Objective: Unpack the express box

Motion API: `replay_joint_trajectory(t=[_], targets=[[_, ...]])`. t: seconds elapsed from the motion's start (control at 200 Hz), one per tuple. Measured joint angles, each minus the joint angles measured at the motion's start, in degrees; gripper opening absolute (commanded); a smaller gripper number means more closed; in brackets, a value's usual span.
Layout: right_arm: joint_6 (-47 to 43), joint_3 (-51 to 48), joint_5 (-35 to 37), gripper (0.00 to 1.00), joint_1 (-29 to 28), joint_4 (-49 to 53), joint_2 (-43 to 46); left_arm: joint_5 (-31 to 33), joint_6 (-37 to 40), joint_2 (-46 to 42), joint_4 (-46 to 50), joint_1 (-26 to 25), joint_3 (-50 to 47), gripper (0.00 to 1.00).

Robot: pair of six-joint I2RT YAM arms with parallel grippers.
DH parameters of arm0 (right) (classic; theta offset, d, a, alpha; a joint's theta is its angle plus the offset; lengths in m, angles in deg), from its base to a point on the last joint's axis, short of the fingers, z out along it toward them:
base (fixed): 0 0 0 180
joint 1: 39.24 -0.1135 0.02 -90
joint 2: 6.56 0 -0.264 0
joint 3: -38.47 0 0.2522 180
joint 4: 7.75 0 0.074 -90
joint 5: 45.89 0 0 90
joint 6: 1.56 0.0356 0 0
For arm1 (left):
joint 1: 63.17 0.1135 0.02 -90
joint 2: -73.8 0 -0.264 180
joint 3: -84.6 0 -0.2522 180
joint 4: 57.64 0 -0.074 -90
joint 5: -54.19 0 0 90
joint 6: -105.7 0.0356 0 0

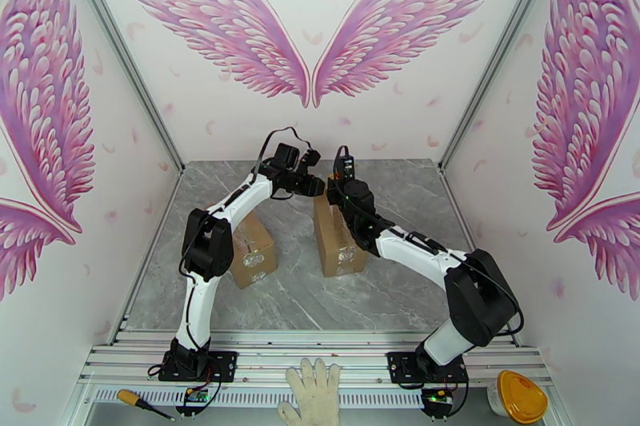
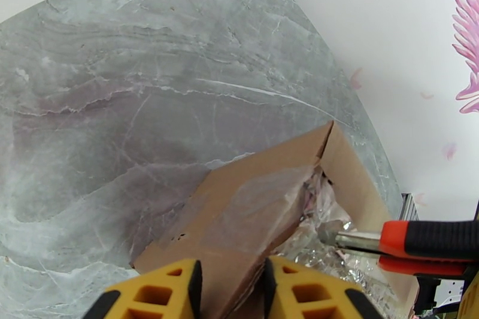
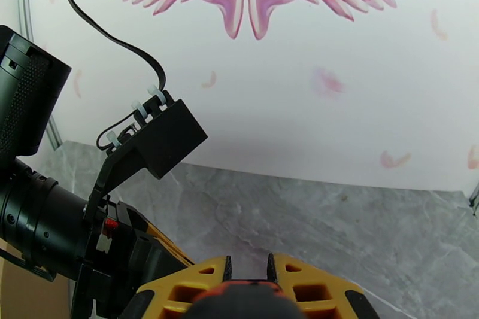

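The express box is brown cardboard and stands mid-table with both grippers over its far end. In the left wrist view one taped flap of the box is lifted, and crinkled silvery wrapping shows inside. My left gripper is open, its yellow fingers straddling the edge of that flap. An orange and black utility knife reaches in from the right, its tip at the opening by the wrapping. My right gripper is shut on the knife's handle. From above, the left gripper and right gripper nearly meet.
A second cardboard box sits under the left arm's elbow. On the front rail lie a white glove, a screwdriver and an orange-lidded tub. The left arm's wrist and camera mount crowd close to my right gripper.
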Motion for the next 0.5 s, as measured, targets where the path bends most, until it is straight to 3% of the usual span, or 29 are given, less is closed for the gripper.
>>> replay_joint_trajectory(t=[0.335,0.415,0.5], targets=[[1.75,-3.23,0.42,0.0,-1.03,3.91,4.94,-0.9,-0.5,-0.09,-1.38,0.09,-0.94,0.33],[1.97,-3.32,0.04,0.0,-1.07,4.96,5.51,-1.36,-0.61,-0.28,-2.32,0.2,-1.64,0.38],[1.97,-3.5,-0.46,0.0,-1.07,5.92,6.03,-1.75,-0.22,-0.59,-3.56,0.42,-2.6,0.51]])
